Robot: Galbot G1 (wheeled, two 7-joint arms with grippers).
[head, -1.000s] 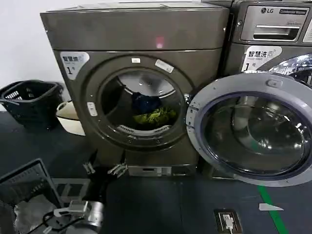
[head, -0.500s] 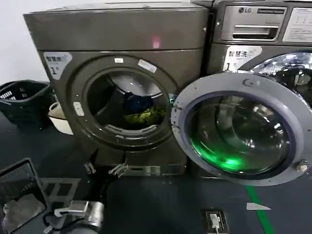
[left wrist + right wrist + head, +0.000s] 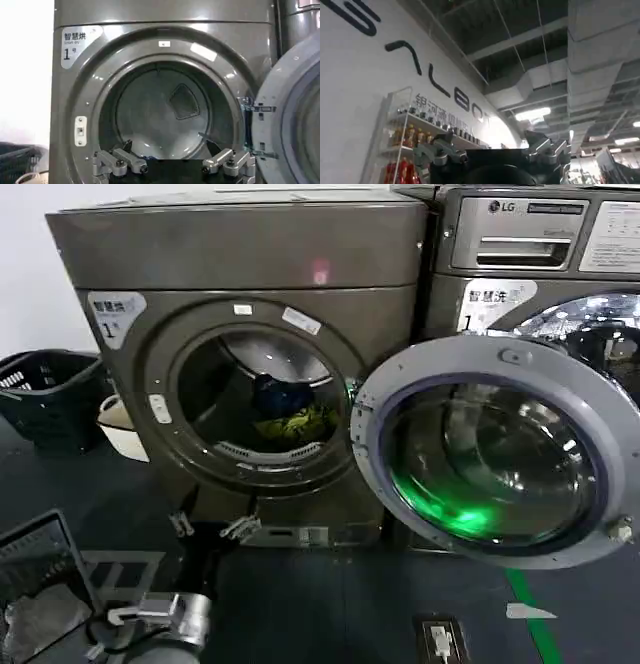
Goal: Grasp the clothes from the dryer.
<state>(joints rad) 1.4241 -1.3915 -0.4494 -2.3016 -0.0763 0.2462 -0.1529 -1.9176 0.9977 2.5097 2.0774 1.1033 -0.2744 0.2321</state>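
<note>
The clothes [image 3: 290,412] are lying ungrasped inside the dryer [image 3: 250,314]; the left gripper [image 3: 210,527] is being held wide, outside.

Bronze-grey dryer [image 3: 240,254], door open, yellow-green and navy clothes [image 3: 290,412] bundled inside drum
</note>
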